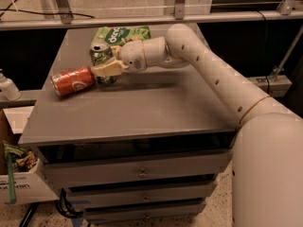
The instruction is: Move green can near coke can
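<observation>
The green can (101, 55) stands upright on the grey cabinet top (156, 103), toward the back left. My gripper (103, 71) is shut on it, with a tan finger (110, 68) across its lower front. The coke can (73, 81) lies on its side just left of the green can, its white logo facing the camera. The two cans are almost touching. My white arm reaches in from the right.
A flat green snack bag (121, 34) lies behind the green can. A white bottle (7, 86) stands off the cabinet at left. A cardboard box (21, 174) sits on the floor at lower left. Drawers (142, 173) run below the cabinet top.
</observation>
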{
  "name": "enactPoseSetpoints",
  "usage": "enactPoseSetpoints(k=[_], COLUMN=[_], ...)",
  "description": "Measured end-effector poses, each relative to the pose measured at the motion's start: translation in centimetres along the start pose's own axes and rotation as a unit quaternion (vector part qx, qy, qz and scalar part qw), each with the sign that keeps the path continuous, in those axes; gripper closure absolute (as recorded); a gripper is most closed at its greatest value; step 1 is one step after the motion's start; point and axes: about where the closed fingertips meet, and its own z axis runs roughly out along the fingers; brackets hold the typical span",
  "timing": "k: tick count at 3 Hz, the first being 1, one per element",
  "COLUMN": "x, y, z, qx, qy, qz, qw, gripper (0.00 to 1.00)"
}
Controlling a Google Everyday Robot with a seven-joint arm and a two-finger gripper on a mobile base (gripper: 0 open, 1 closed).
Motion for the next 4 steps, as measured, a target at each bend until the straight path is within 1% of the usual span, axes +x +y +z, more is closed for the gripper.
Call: enactPoseSetpoints(k=[1, 3, 4], x=[0.22, -0.05, 0.18], y=[0.14, 0.13, 0.3], z=[-0.02, -0.08, -0.48], qx=[-0.004, -0.004, -0.008], qy=[0.001, 0.001, 0.002], qz=[0.007, 0.007, 0.014], qw=[1.0, 1.0, 0.9999], gripper=[0.82, 0.36, 0.12])
